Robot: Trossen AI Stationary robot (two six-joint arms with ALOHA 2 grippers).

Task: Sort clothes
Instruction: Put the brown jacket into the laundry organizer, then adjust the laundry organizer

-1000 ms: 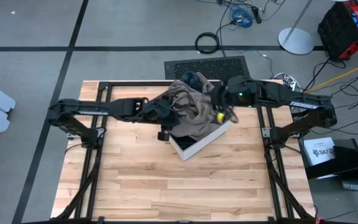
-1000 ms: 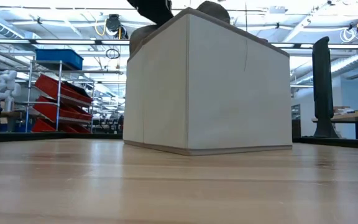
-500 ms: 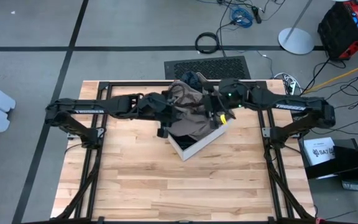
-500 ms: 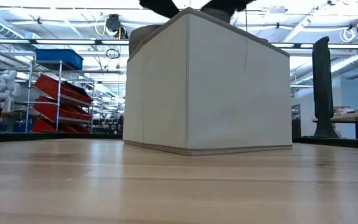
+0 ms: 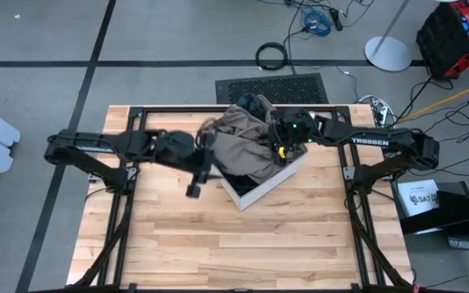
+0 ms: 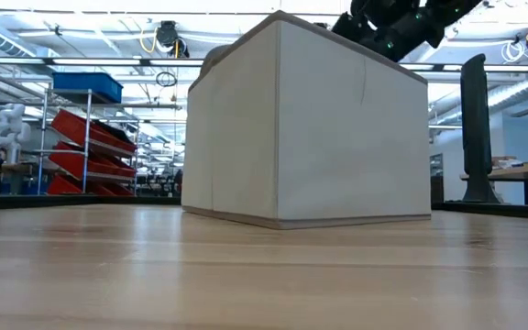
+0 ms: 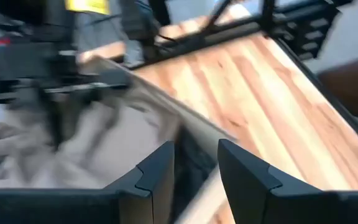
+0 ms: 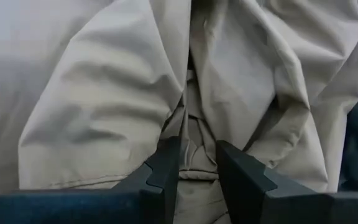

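Your right gripper (image 8: 194, 163) was part open at the taupe-brown piece (image 5: 247, 142) heaped in the white box (image 5: 259, 185) (mid-table, toward the back). Your left gripper (image 7: 196, 168) hovered just beside the box, fingers apart, holding nothing.

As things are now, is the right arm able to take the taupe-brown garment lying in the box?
Probably yes. The right pincer is already down on the taupe-brown fabric garment in the white box, its fingers part open, nothing covering it.
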